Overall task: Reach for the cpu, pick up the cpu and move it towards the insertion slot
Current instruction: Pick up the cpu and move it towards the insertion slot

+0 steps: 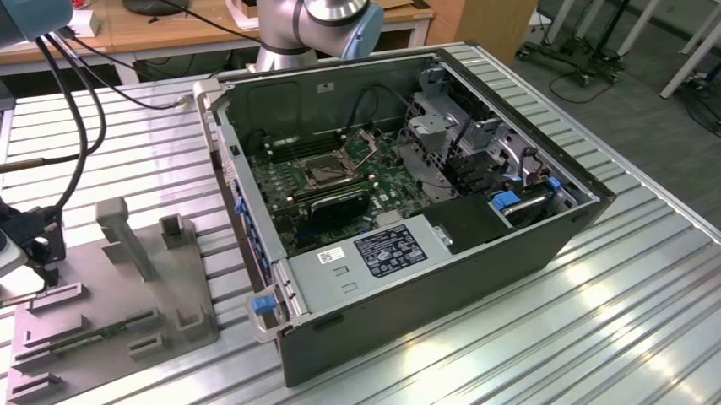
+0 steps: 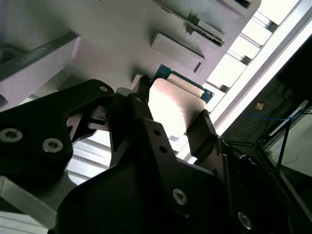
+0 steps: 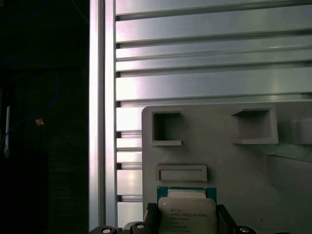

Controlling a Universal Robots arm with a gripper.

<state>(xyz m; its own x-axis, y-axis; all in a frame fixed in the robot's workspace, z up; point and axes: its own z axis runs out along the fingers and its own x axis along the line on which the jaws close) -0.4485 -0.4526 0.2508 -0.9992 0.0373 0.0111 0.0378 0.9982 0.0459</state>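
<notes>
The pincer (image 3: 186, 220) is seen in both wrist views (image 2: 171, 105) with its black fingers (image 3: 151, 214) brought in against two opposite edges of the cpu (image 3: 186, 207). No gap can be made out on either side, so the chip is taken to be clamped.

The tabletop (image 1: 563, 321) is built of ribbed aluminium slats, across which bright glare is thrown. A grey fixture plate (image 1: 169, 287) with raised blocks and recesses is laid towards the exterior view's left, with a memory stick (image 1: 96, 333) lying in it. An open computer case (image 1: 451, 278) is set just beside the plate. A wooden desk (image 1: 147, 29) and a grey floor (image 1: 631, 93) are seen beyond. The arm (image 1: 321, 21) is cut off by the upper edge of the exterior view.

In the first wrist view the near part of the cpu is cropped, and in the second wrist view (image 2: 178, 107) part of it is covered by the pincer's body. The chip is raised clear of the plate.

The cpu is held between the fingertips, silvery face towards the cameras, over the fixture plate near the edge that borders the slats. The insertion slot (image 1: 327, 173) lies on the green board inside the case, apart from that plate.
</notes>
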